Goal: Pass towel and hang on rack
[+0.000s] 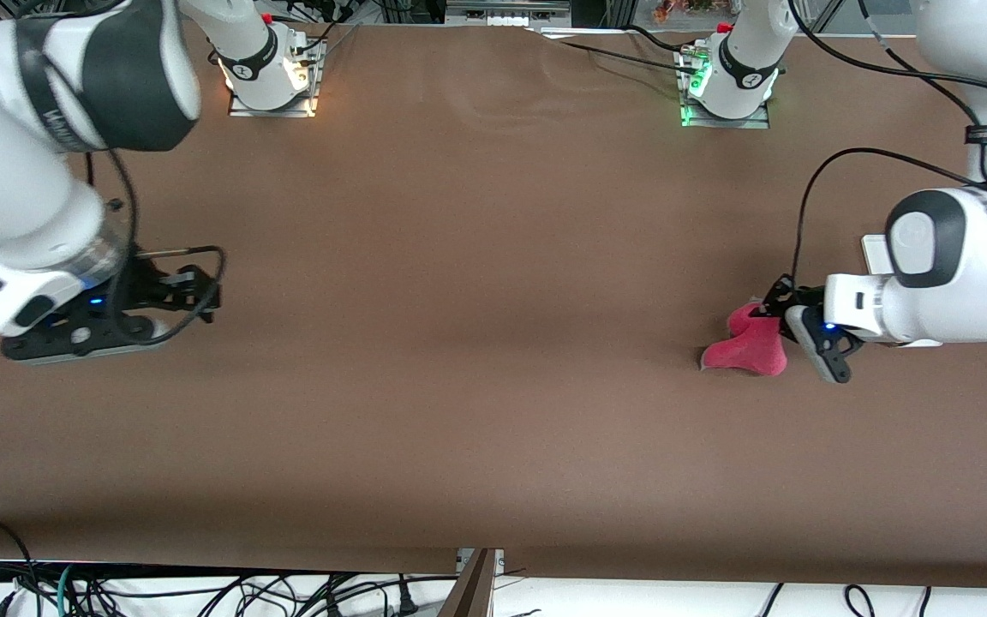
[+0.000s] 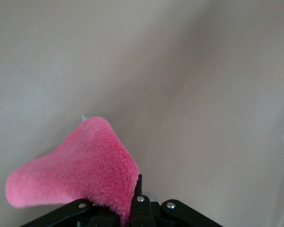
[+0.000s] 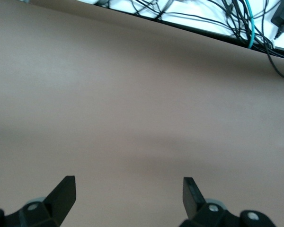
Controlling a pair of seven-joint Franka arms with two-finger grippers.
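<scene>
Right gripper, fingers apart, over table

towel | pink, fuzzy, bunched | left arm's table end | seemingly lifted

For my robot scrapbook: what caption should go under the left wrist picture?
The left end effector pinches one edge of the fuzzy pink towel above the bare brown table.

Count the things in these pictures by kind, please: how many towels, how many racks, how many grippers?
Towel: 1, pink, pinched in the left gripper.
Rack: 1, only a white corner of it shows past the left arm.
Grippers: 2; the right gripper is open over bare table.
Total: 4
</scene>
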